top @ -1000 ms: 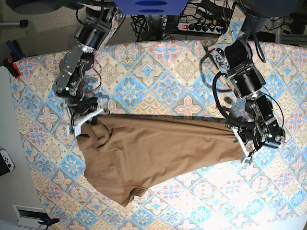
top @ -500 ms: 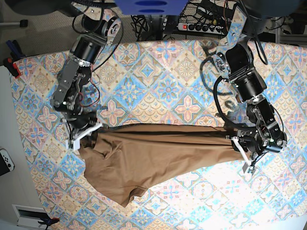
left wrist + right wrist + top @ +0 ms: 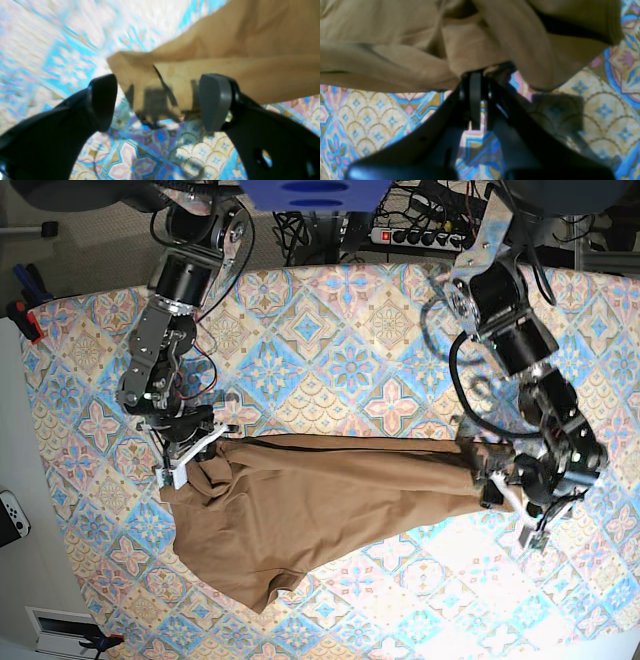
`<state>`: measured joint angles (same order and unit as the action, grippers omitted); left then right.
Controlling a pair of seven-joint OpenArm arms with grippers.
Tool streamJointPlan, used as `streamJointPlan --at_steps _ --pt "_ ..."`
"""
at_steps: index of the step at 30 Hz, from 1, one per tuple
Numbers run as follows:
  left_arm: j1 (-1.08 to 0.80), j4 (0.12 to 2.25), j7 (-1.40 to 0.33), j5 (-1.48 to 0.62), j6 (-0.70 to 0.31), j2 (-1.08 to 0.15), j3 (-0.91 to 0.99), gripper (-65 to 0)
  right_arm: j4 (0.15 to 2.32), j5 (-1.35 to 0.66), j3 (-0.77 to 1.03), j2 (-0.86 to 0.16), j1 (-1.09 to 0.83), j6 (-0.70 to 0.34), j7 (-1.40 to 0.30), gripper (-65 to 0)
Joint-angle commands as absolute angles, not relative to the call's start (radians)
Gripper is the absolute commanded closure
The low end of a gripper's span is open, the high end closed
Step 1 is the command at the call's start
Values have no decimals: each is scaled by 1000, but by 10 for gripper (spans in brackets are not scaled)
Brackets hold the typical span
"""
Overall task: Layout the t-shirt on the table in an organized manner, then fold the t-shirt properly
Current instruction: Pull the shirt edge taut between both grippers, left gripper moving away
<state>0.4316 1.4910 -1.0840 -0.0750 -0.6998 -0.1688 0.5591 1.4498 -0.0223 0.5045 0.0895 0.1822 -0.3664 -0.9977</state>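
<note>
The table (image 3: pixel 330 330), covered in a cloth of blue, pink, peach and cream diamond tiles with floral motifs, fills nearly the whole base view. Its far edge runs below a strip of floor where a power strip (image 3: pixel 420 236) and tangled cables lie. Along the near-left edge a pale floor band shows, with a white game controller (image 3: pixel 12 515) on it. Broad stretches of bare patterned cloth lie open across the far half of the table and along the near right corner.

The t-shirt (image 3: pixel 320 500), plain tan-brown, lies across the middle of the table as a long band running side to side, gathered into lengthwise folds. One lobe of it sags toward the near edge left of centre, ending in a rounded hem. Its far edge is nearly straight.

The right gripper (image 3: pixel 475 100) sits at the shirt's end on the base view's left, its jaws pressed together and pinching a bunched fold of the t-shirt. The cloth puckers around that spot.

The left gripper (image 3: pixel 157 100) is at the opposite end, jaws spread wide apart with nothing clamped. In the left wrist view a corner of the t-shirt lies between and just beyond the fingertips (image 3: pixel 213 100); the picture is blurred, so whether the cloth brushes one pad cannot be told.
</note>
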Motion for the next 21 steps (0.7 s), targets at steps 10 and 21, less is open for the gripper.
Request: streamJointPlan --at_steps 10,21 --pt "211 1747 -929 -171 -698 -191 558 -496 1466 -36 504 82 208 -371 -980 0" --pt "68 1682 -814 -166 -698 -217 512 -502 1466 -36 503 82 208 -371 -980 0"
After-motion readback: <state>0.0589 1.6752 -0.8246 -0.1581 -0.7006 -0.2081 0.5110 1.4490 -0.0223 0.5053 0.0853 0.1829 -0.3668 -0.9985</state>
